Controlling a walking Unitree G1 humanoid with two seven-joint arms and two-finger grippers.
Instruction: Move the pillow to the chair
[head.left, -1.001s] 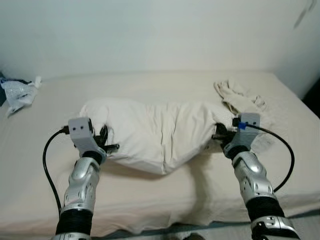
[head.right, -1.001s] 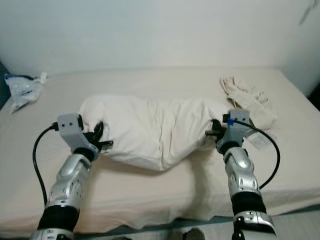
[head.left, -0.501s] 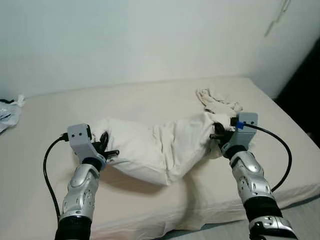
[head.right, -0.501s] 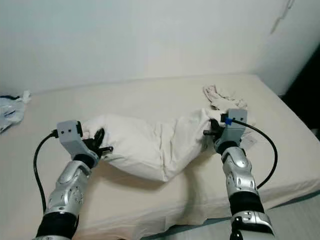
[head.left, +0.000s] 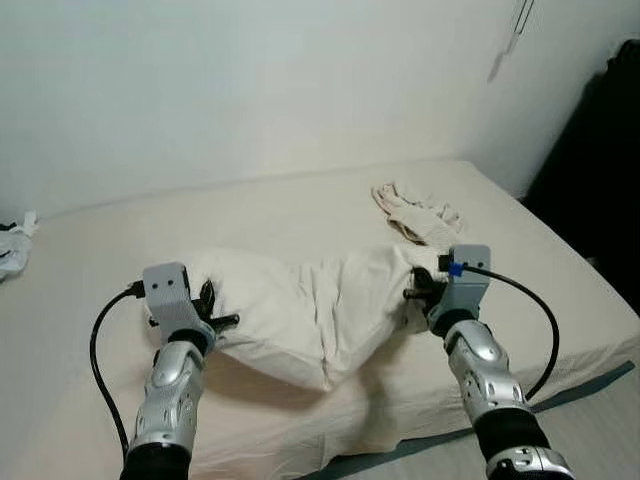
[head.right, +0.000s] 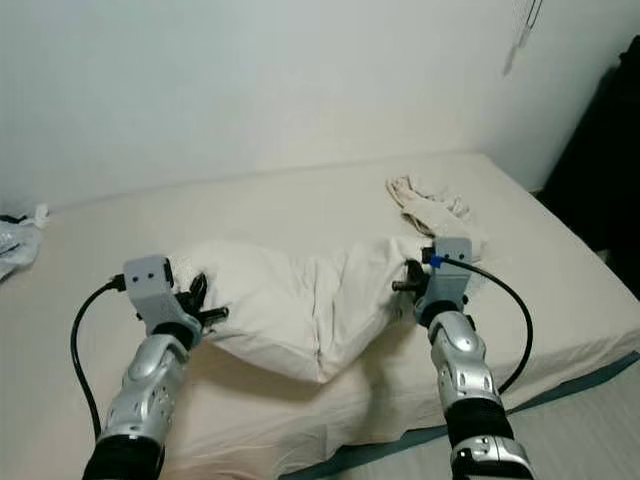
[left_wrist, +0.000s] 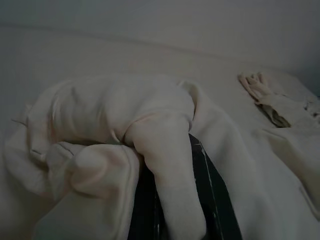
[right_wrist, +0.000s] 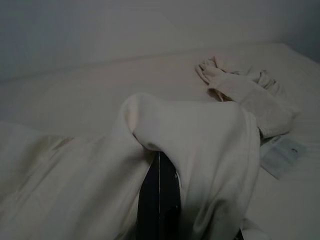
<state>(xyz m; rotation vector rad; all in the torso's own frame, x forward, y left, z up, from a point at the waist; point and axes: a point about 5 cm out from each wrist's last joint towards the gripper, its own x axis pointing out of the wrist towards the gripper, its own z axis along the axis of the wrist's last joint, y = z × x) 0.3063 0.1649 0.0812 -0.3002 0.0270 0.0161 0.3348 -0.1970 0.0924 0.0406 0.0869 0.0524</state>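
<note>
Head camera, left eye: a cream pillow (head.left: 310, 305) hangs slung between the two arms over the near half of the bed (head.left: 90, 330), its middle sagging toward the sheet. The left gripper (head.left: 212, 308) is clenched on the pillow's left end; the right gripper (head.left: 415, 293) is clenched on its right end. A crumpled cream cloth (head.left: 412, 212) lies on the far right part of the bed, apart from the pillow. A white plastic bag (head.left: 10, 248) sits at the bed's far left edge. A dark shape (head.left: 600, 180) stands at the right, beyond the bed.

Right eye: same scene. Black cables loop from both wrist housings.

Left wrist view: dim. Pillow fabric (left_wrist: 165, 165) bunches over the black fingers (left_wrist: 212, 200), which are closed with cloth pinched between them. The cloth shows far off on the bed.

Right wrist view: dim. A fold of pillow drapes over the closed black fingers (right_wrist: 159, 197). A white label (right_wrist: 282, 155) lies on the sheet near the cloth.
</note>
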